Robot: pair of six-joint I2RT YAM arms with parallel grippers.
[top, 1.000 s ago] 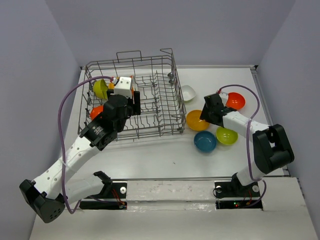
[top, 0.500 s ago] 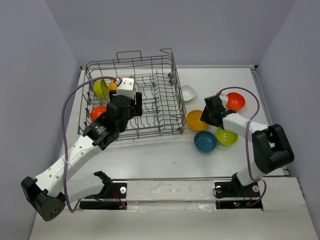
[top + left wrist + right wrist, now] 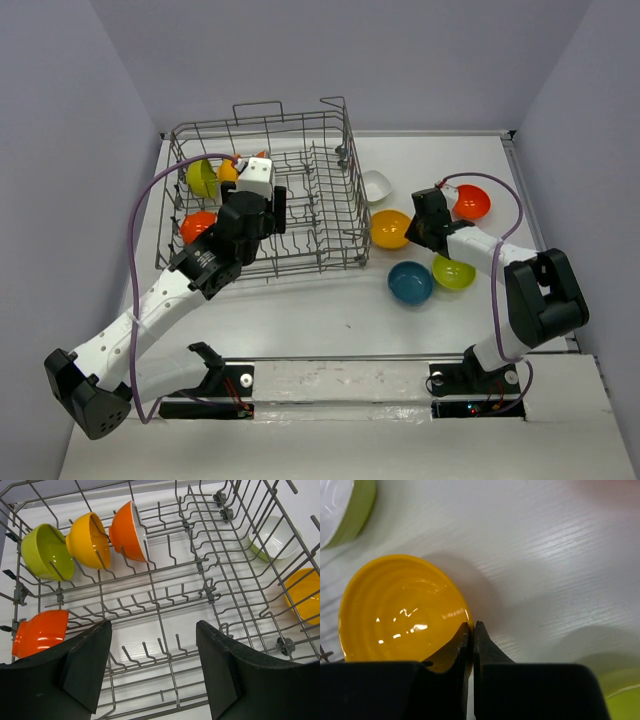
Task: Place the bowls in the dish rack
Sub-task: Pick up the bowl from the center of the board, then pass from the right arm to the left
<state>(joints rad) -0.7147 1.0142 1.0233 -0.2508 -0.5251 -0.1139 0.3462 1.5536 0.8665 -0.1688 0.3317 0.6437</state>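
Dish rack (image 3: 353, 200) sits on white table (image 3: 330, 310) between lilac walls (image 3: 350, 60); right tool (image 3: 471, 630) pinches yellow bowl (image 3: 395, 610), left tool (image 3: 153, 627) gapes.

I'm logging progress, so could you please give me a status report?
Left hand open, empty, over the dish rack. Right hand shut on orange-yellow bowl rim, outside the rack. Four bowls racked. White bowl nearby, not touching.

Bright, even light from above — soft shadows on the white table (image 3: 330, 310). Small glare spots glint inside the orange-yellow bowl (image 3: 395, 610); wrist views curve slightly at the edges.
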